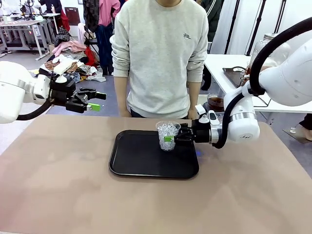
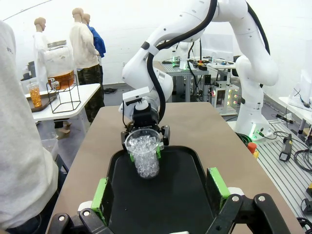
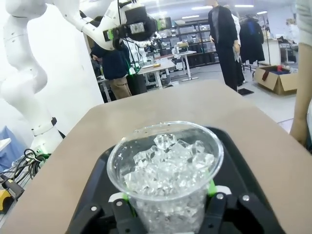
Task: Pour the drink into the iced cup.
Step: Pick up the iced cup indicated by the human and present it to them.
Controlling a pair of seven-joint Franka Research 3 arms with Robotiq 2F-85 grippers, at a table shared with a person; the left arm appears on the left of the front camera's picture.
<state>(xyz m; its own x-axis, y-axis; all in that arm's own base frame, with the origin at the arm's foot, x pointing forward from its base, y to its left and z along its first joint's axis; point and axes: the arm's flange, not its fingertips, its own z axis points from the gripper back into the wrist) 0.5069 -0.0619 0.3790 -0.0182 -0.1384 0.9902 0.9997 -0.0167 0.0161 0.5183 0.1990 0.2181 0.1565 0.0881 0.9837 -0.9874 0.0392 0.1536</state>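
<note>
Bearing black tray (image 1: pixel 136 163), iced cup (image 1: pixel 168 135): tan tabletop (image 1: pixel 58 185); workshop (image 1: pixel 29 29) behind.

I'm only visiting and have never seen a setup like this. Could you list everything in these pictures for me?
table: one, tan, between robot and person
tray: one, black, middle of the table
cup: one, clear, full of ice, standing on the tray
jar: one, clear glass, metal lid, on a wire stand on a white side table
drink: amber-brown, low in the jar
small cup: one, clear, orange drink inside, beside the jar
person: one, grey sweater, at the table's far edge
left claw: black, green pads, open, empty, raised at the table's left side
right claw: black, green pads, shut on the cup
</note>
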